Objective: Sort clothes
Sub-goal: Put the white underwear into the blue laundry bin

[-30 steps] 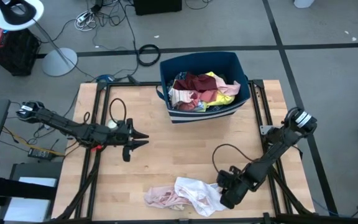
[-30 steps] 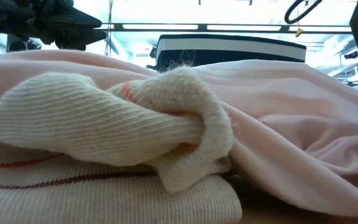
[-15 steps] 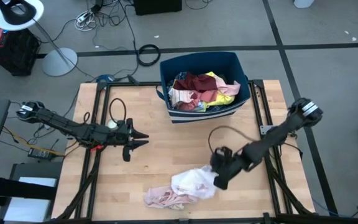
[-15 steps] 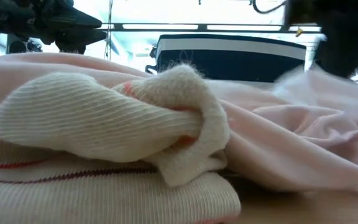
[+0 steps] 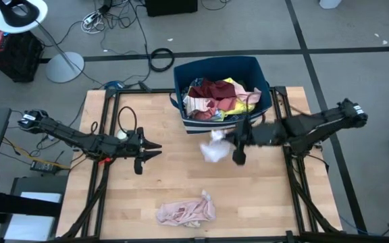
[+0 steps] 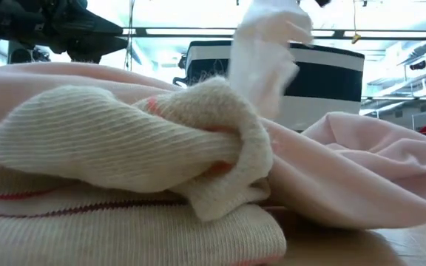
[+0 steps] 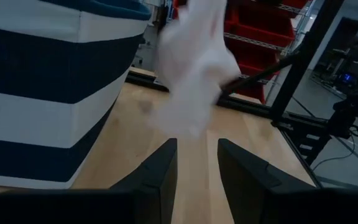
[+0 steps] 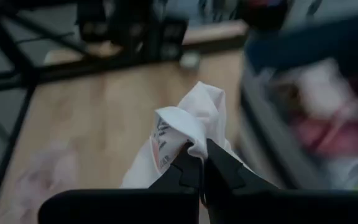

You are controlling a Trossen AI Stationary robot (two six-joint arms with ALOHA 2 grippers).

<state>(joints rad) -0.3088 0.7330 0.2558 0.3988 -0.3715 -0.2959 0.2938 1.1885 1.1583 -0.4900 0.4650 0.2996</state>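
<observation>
A white garment (image 5: 213, 148) hangs in the air in front of the navy striped bin (image 5: 193, 123), and my right gripper (image 5: 229, 140) is shut on it. In the low view the white garment (image 6: 265, 52) hangs before the bin (image 6: 324, 74). A pale pink garment (image 5: 183, 212) lies bunched on the table near its front edge, with a cream ribbed piece (image 6: 124, 140) on it. More clothes (image 5: 218, 96) fill the bin. My left gripper (image 5: 155, 150) stands open at mid-left, pointing level toward the white garment (image 7: 191, 68). My right gripper pinches a bunched fold at the top of the white garment (image 8: 188, 134) between its two shut fingers (image 8: 219, 168). The fingers reach in from the table's right, slanting a little downward. The garment hangs slack below them, clear of the table.
The bin stands at the far middle of the wooden table (image 5: 174, 182). Black frame rails (image 5: 108, 135) run along the table's left and right sides. Bare wood lies between the bin and the pink garment.
My right gripper has risen from the near right of the table and swung toward the far edge and the bin, turning as it went. It carries the white garment, now lifted clear off the pink one. The pink garment stays near the front edge.
</observation>
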